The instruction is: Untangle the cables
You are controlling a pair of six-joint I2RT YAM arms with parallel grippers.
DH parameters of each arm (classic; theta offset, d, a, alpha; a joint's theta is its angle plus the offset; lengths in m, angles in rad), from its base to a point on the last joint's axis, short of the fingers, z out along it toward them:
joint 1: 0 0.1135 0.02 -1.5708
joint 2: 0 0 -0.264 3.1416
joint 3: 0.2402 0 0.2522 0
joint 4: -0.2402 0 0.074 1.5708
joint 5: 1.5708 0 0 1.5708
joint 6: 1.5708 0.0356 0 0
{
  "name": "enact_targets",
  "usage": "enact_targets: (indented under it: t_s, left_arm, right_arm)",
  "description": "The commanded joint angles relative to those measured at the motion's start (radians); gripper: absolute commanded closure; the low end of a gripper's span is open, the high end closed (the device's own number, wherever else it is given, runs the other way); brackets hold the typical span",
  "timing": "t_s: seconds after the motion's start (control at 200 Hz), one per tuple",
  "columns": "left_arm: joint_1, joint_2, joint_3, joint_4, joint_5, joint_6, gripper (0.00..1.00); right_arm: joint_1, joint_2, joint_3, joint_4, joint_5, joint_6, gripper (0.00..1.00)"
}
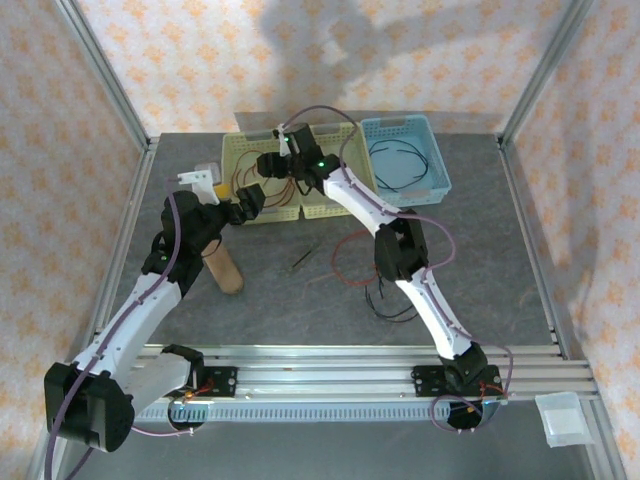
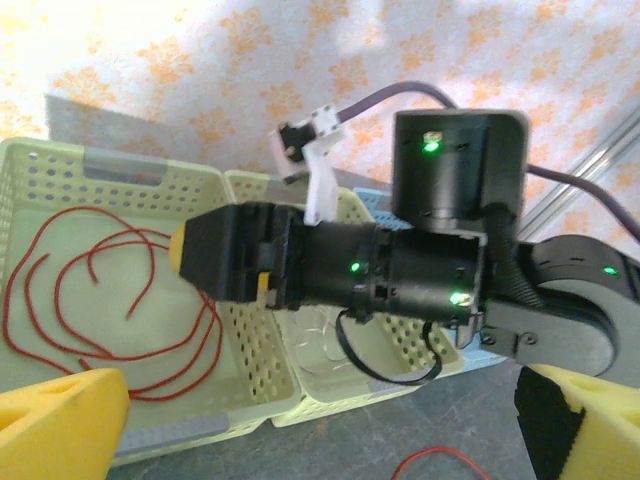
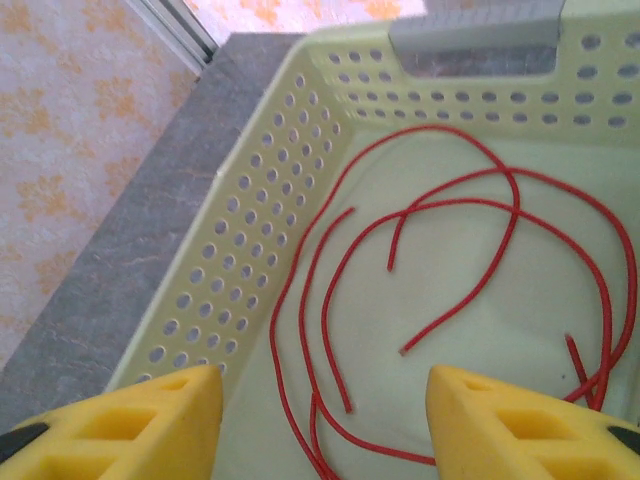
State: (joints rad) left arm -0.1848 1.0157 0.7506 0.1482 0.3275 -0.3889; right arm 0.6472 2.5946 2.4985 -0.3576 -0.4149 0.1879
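Observation:
Several red cables (image 3: 450, 250) lie in loose loops on the floor of the left yellow basket (image 3: 250, 230). My right gripper (image 3: 322, 425) hangs open just above them, with nothing between its yellow fingers (image 3: 140, 420). From above, the right gripper (image 1: 268, 166) is over that basket (image 1: 240, 148). The left gripper (image 1: 245, 207) stands open in front of the basket's near wall, holding nothing. In the left wrist view, the left gripper (image 2: 320, 440) faces the right gripper (image 2: 195, 258), the red cables (image 2: 100, 300) and a whitish cable (image 2: 320, 340) in the second yellow basket (image 2: 400, 345). More red cable (image 1: 350, 258) and black cable (image 1: 388, 298) lie tangled on the table.
A blue basket (image 1: 432, 180) at the back right holds a black cable (image 1: 405, 160). A short dark stick (image 1: 305, 260) lies mid-table, and a brown cylinder (image 1: 226, 268) stands by the left arm. The left arm's white camera mount is left of the yellow baskets.

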Motion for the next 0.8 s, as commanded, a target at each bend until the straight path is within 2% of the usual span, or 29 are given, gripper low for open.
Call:
enact_targets:
  t_s: [0.0,0.17,0.27,0.431,0.551,0.691,0.796]
  left_arm:
    - [-0.001,-0.022,0.004,-0.032,-0.055,-0.031,0.01]
    - [-0.031,-0.037,0.002,-0.077,-0.127,-0.043,0.02]
    - [-0.069,-0.034,0.013,-0.118,-0.163,-0.045,0.02]
    - [-0.162,-0.04,-0.002,-0.135,-0.236,-0.051,0.03]
    - [-0.215,-0.008,-0.012,-0.132,-0.243,-0.078,0.03]
    - [-0.295,0.07,-0.008,-0.1,-0.24,-0.091,0.05]
    - [-0.365,0.154,0.015,-0.068,-0.242,-0.093,0.05]
  right_arm:
    - [-0.006,-0.096,0.031,0.006,0.033,-0.011,0.44]
    - [-0.012,-0.207,-0.023,-0.061,0.103,-0.043,0.47]
    - [-0.024,-0.297,-0.116,-0.103,0.138,-0.041,0.47]
    - [-0.029,-0.54,-0.469,-0.041,0.262,-0.028,0.48]
    - [-0.048,-0.734,-0.732,0.014,0.35,0.034,0.55]
    - [-0.065,-0.927,-1.002,0.048,0.443,0.127,0.62]
    - [-0.069,-1.046,-1.162,0.024,0.497,0.188,0.63]
